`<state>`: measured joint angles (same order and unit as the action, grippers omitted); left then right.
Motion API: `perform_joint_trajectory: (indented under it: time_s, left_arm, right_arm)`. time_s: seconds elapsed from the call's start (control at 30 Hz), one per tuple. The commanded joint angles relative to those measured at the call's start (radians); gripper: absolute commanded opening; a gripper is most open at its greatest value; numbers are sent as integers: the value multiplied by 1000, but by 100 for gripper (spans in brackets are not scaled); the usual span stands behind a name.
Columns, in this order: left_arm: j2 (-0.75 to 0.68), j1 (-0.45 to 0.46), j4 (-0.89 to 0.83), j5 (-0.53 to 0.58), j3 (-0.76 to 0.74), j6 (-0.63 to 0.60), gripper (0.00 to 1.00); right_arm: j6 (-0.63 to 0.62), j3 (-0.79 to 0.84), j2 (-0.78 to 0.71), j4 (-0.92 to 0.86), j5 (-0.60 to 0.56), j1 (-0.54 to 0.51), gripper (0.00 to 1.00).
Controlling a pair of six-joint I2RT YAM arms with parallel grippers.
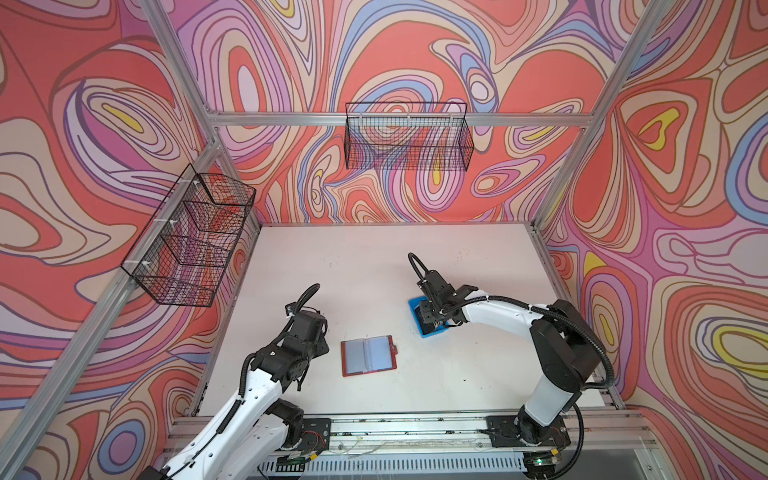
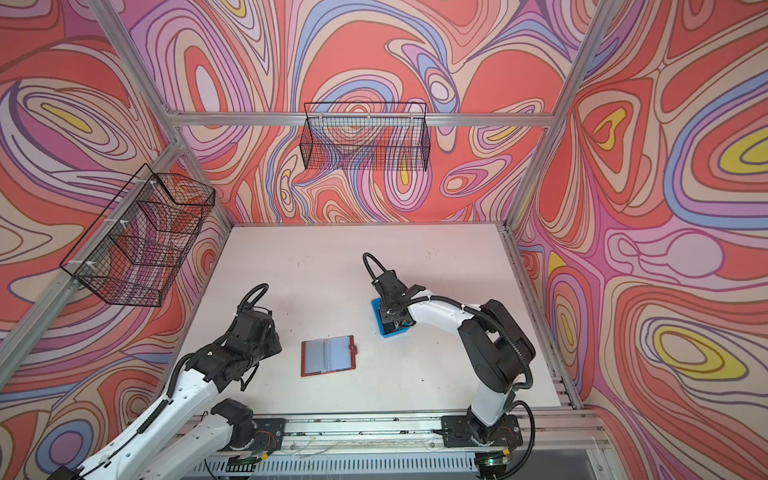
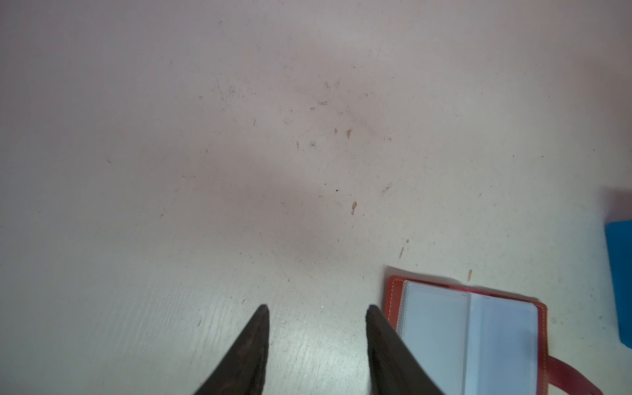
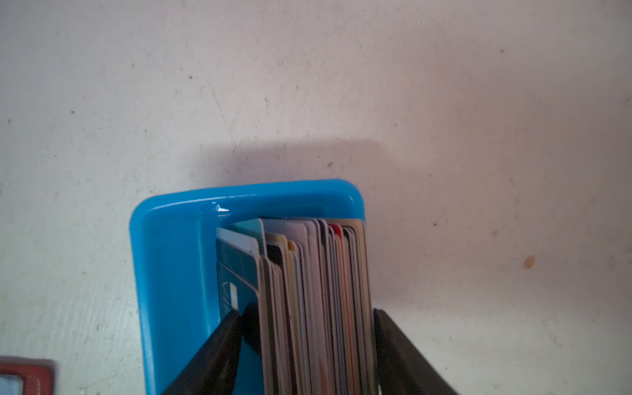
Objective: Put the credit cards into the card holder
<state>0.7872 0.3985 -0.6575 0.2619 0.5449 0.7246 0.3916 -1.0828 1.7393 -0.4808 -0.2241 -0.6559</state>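
Right wrist: credit cards [image 4: 318,290] upright in blue tray [image 4: 171,256], perhaps gripped.

White table [image 1: 374,257] carries the open card holder [image 1: 368,355] and, seemingly flat, a blue tray [image 4: 171,266].

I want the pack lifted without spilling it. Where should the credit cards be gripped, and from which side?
Probably grip the credit cards by their upper part, from above, fingers on the two outer faces. They stand on edge, face to face, in the blue tray, whose rim blocks a low approach.
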Motion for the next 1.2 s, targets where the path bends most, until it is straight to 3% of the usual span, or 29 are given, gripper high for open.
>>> perform_joint_trajectory:
  time_s: [0.0, 0.2, 0.43, 0.6, 1.17]
  left_arm:
    - [6, -1, -5, -2, -6, -13, 48]
    - [-11, -1, -3, 0, -13, -13, 47]
    - [-3, 0, -7, 1, -10, -12, 47]
    - [0, -1, -3, 5, -10, -13, 47]
    - [18, -1, -6, 4, -3, -14, 46]
  right_arm:
    - [17, -11, 16, -37, -28, 1, 60]
    - [62, -23, -8, -90, -117, 1, 49]
    - [70, -21, -16, -75, -88, -13, 42]
    - [85, -35, -11, -105, -138, -19, 44]
    - [93, -15, -49, -90, -106, -40, 50]
